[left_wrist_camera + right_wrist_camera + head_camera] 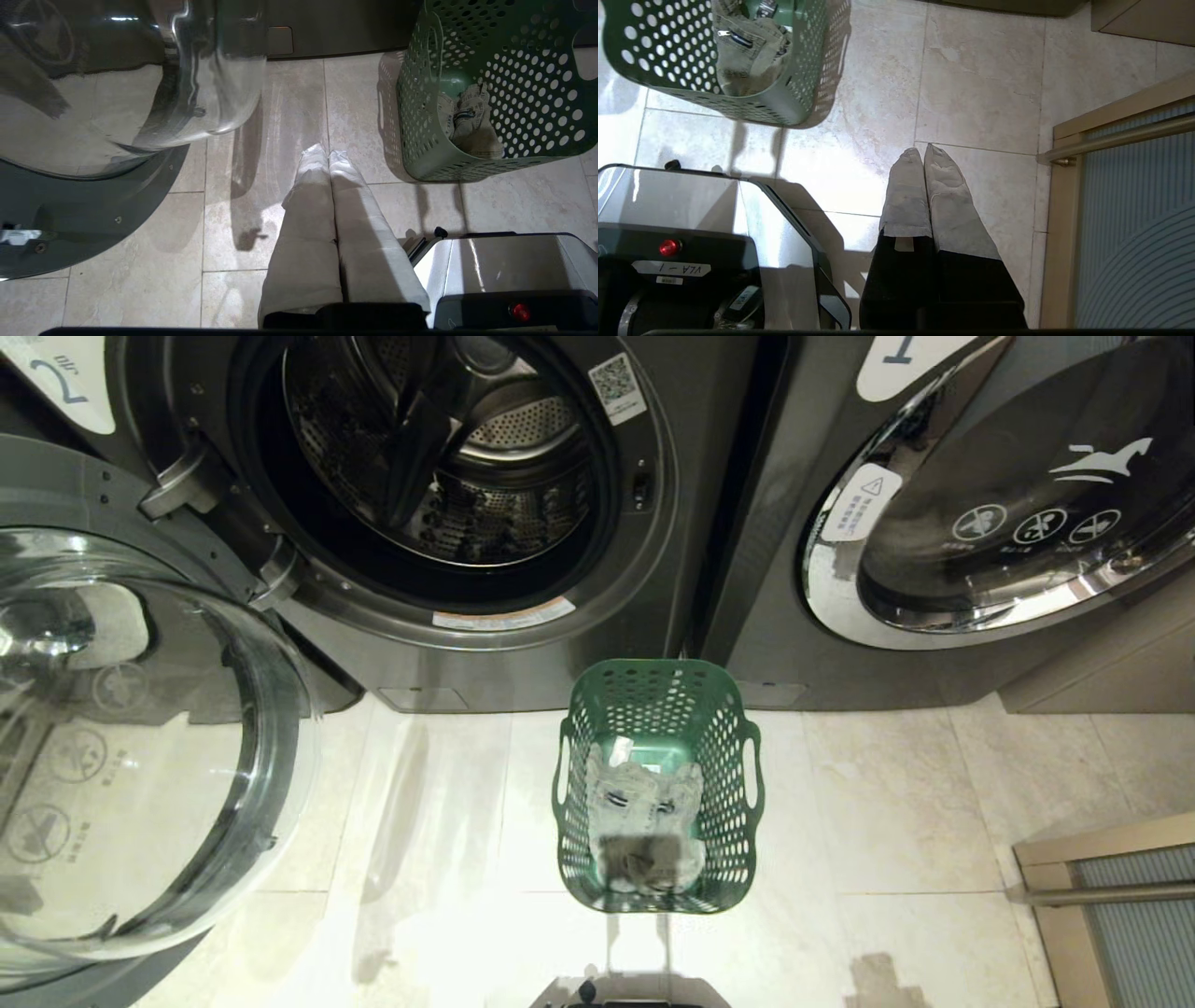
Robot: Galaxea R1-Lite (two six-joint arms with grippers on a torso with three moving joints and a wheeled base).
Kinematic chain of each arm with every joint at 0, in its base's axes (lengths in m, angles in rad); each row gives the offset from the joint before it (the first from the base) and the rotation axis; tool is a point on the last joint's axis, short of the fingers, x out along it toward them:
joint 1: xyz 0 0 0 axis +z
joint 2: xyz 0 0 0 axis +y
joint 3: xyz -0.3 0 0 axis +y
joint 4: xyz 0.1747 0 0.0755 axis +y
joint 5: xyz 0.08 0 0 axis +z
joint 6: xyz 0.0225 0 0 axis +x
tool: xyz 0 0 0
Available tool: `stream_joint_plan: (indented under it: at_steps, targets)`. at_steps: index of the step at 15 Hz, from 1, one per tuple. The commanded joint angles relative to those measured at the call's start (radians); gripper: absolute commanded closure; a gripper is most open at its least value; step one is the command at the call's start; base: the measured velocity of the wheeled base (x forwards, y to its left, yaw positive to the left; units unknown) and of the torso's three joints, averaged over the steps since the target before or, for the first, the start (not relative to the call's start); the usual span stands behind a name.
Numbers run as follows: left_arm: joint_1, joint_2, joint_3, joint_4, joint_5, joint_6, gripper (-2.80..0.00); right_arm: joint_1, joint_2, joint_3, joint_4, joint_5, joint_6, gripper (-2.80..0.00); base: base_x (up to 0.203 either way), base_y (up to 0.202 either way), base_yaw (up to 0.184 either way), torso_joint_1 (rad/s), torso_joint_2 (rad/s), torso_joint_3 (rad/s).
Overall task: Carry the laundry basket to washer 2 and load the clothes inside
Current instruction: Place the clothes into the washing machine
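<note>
I'm seeing my left gripper (328,153) hanging over bare floor tiles (233,224) with its two cloth-wrapped fingers pressed flat together, clenched on nothing, and my right gripper (923,151) is doing the same on the other side, fingers closed tight and empty above the pale tiles. Neither arm is showing in the head view. The laundry basket (659,700) is sitting upright on the floor straight in front of me, between the two grippers, and the clothes (644,812) are lying crumpled in its bottom, small dark buckles showing on the pale fabric. Just beyond the basket's far rim, washer 2 (551,653) is standing with its drum (485,457) exposed; the basket is lining up with the washer's right edge, near the dark gap between the machines. The washer's door (140,737) is swinging wide open to my left, glass bowl facing up. To my right, the washer labelled 1 (1008,523) is sitting shut. A tan framed panel (1134,210) is standing at my far right.
</note>
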Motion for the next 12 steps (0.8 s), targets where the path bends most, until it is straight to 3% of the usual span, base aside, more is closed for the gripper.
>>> stream_joint_plan:
  at_steps: [1, 5, 12]
  targets:
    - [0.0, 0.002, 0.002, 0.0, 0.001, -0.001, 0.0, 0.0, 0.002, 0.0, 0.002, 0.001, 0.001, 0.0, 0.0, 0.195, -0.002, 0.002, 0.0, 0.002]
    - [0.0, 0.002, 0.002, 0.0, 0.001, 0.0, 0.0, 0.0, 0.002, 0.0, 0.002, -0.001, -0.002, 0.0, 0.0, 0.139, -0.001, 0.003, 0.0, 0.005]
    - [0.0, 0.002, 0.002, 0.0, 0.001, 0.0, 0.0, 0.0, 0.002, 0.0, 0.002, 0.001, -0.005, 0.0, 0.0, 0.0, 0.0, 0.0, 0.0, 0.0]
